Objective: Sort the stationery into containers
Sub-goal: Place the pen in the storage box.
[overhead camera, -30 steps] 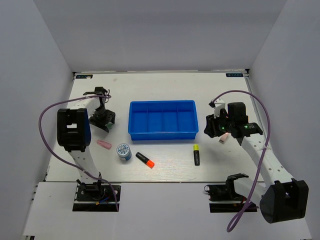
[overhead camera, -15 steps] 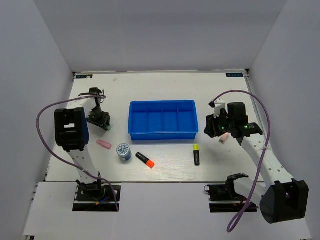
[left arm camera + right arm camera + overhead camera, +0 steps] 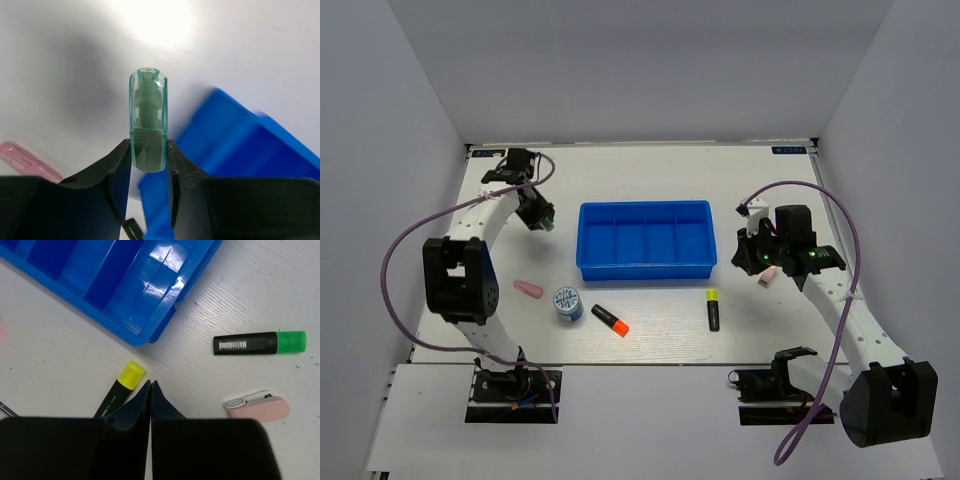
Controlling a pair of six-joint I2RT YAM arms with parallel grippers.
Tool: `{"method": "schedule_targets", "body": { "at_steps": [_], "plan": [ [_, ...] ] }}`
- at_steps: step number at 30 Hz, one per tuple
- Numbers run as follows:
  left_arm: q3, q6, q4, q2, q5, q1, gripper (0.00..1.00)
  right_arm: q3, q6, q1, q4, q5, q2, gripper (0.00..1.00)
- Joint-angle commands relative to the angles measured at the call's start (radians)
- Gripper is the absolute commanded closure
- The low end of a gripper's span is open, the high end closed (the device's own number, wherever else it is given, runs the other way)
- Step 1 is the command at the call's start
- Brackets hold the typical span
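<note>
My left gripper (image 3: 542,220) is shut on the tiny pale grey-green piece (image 3: 148,125) and holds it above the table, left of the blue tray (image 3: 645,270). The piece sticks out past the fingertips, with the tray (image 3: 240,145) below to the right. My right gripper (image 3: 758,262) is shut and empty, low over the table right of the tray (image 3: 160,325). Its tips (image 3: 151,385) are beside the yellow-capped marker (image 3: 122,385). A green-capped marker (image 3: 260,342) and a pink stapler (image 3: 257,407) lie further right.
In front of the tray lie a pink eraser (image 3: 528,290), the blue-and-white disc (image 3: 568,302), an orange-capped marker (image 3: 610,319) and the yellow-capped marker (image 3: 713,309). The tray's four compartments look empty. White walls enclose the table.
My left gripper has moved toward the far side of the table and turned toward the tray, carrying the grey-green piece. The right arm has not moved.
</note>
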Motion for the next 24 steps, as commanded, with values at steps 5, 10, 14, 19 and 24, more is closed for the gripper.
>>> {"method": "schedule_targets", "body": {
  "at_steps": [5, 10, 14, 19, 24],
  "plan": [
    [0.108, 0.413, 0.087, -0.126, 0.2, -0.178, 1.0, 0.007, -0.042, -0.004, -0.014, -0.069, -0.008, 0.46],
    [0.185, 0.539, 0.038, -0.064, 0.274, -0.278, 0.93, 0.012, -0.052, -0.004, -0.025, -0.082, -0.006, 0.44],
    [0.191, 0.549, 0.03, -0.024, 0.232, -0.318, 0.89, 0.007, -0.052, -0.001, -0.02, -0.073, -0.015, 0.44],
    [0.144, 0.527, 0.047, -0.017, 0.189, -0.338, 0.83, 0.004, -0.052, -0.008, -0.02, -0.071, -0.015, 0.43],
    [0.128, 0.535, 0.021, -0.007, 0.146, -0.361, 0.56, 0.007, -0.055, -0.005, -0.02, -0.074, -0.014, 0.34]
  ]
}}
